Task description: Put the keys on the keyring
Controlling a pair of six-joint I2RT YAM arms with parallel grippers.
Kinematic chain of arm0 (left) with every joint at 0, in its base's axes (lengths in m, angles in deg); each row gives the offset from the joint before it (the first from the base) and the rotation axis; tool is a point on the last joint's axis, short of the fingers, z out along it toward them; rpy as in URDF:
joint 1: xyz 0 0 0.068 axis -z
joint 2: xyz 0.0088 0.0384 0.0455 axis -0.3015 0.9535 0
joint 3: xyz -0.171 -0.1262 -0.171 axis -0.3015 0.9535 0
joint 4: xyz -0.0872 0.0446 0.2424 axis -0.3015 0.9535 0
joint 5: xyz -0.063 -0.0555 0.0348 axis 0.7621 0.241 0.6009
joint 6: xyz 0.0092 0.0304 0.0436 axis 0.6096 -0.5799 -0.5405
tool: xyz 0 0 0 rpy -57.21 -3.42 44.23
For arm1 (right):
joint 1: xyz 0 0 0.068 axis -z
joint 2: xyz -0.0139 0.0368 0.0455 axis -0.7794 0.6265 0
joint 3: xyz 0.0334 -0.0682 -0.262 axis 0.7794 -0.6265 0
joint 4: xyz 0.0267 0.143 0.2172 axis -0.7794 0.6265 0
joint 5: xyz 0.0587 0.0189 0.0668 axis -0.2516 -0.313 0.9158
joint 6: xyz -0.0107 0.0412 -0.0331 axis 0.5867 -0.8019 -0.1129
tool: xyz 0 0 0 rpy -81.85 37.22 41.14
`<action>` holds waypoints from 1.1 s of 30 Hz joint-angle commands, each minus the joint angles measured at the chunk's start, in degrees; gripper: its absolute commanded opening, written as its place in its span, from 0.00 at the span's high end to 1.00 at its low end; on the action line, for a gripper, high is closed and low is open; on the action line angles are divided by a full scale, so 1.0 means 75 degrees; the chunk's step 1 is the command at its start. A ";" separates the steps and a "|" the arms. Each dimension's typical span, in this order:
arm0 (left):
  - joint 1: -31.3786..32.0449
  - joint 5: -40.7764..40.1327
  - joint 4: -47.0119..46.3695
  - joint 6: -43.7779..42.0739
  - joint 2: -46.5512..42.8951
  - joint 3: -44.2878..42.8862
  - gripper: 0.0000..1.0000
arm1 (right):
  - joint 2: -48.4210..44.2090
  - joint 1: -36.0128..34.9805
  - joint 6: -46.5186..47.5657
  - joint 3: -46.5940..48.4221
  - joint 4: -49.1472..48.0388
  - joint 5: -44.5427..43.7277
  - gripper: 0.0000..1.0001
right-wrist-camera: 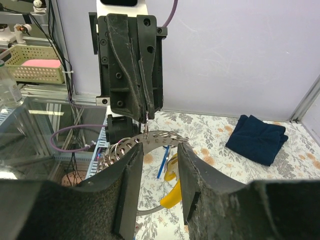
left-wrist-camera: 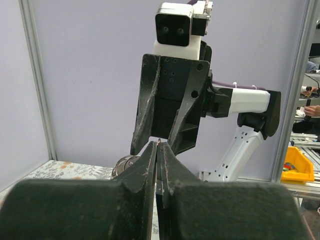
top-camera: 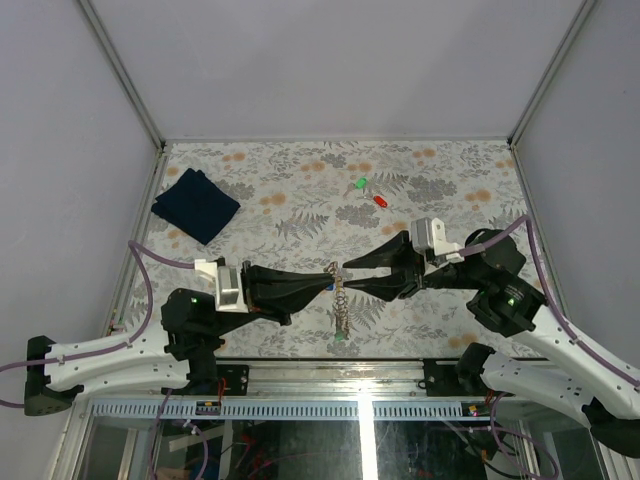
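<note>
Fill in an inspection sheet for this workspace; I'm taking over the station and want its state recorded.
Surface: flowered table cover, flat.
Job's things: keyring with chain, held off the table, yellow key and blue key hanging under it; green key and red key loose on the cover.
Clutter: folded dark blue cloth.
Tools: left tool shut on the keyring; right tool open, facing it.
Cables: purple cables, one loop per side.
Surroundings: grey walls; yellow bin outside.

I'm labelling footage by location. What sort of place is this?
Probably a robotics lab test cell: the left arm and right arm are bolted to a table fenced by plain panels, and a yellow parts bin sits outside.
</note>
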 commanded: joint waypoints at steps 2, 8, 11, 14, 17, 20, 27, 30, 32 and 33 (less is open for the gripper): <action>0.0006 0.0057 -0.1058 0.0083 -0.0015 -0.0056 1.00 | 0.0067 -0.0033 -0.0353 0.0020 -0.0853 0.0161 0.60; 0.0007 0.0056 -0.1038 0.0034 0.0016 -0.0091 1.00 | 0.0135 -0.0032 -0.0459 0.0025 -0.0996 0.0304 0.62; 0.0008 0.0060 -0.0985 0.0005 0.0032 -0.0113 1.00 | 0.0195 -0.0034 -0.0521 0.0023 -0.1068 0.0390 0.62; 0.0008 0.0052 -0.0976 -0.0009 0.0041 -0.0110 1.00 | 0.0237 -0.0032 -0.0549 0.0036 -0.1112 0.0478 0.62; 0.0009 0.0030 -0.0976 -0.0034 0.0077 -0.0138 1.00 | 0.0284 -0.0033 -0.0579 0.0054 -0.1107 0.0563 0.63; 0.0010 0.0047 -0.0979 -0.0037 0.0113 -0.0166 1.00 | 0.0313 -0.0034 -0.0612 0.0053 -0.1145 0.0583 0.66; 0.0000 0.0064 -0.0968 -0.0047 0.0143 -0.0196 1.00 | 0.0367 -0.0025 -0.0682 0.0026 -0.1233 0.0635 0.87; 0.0005 0.0028 -0.0969 -0.0037 0.0158 -0.0203 1.00 | 0.0350 -0.0030 -0.0667 0.0019 -0.1214 0.0651 1.00; 0.0007 -0.0107 -0.0900 -0.0057 0.0114 -0.0209 0.99 | 0.0266 -0.0030 -0.0424 0.0046 -0.1063 0.0496 1.00; 0.0008 -0.0170 -0.0783 -0.0121 0.0056 -0.0206 0.89 | 0.0206 -0.0034 -0.0205 0.0070 -0.0906 0.0366 1.00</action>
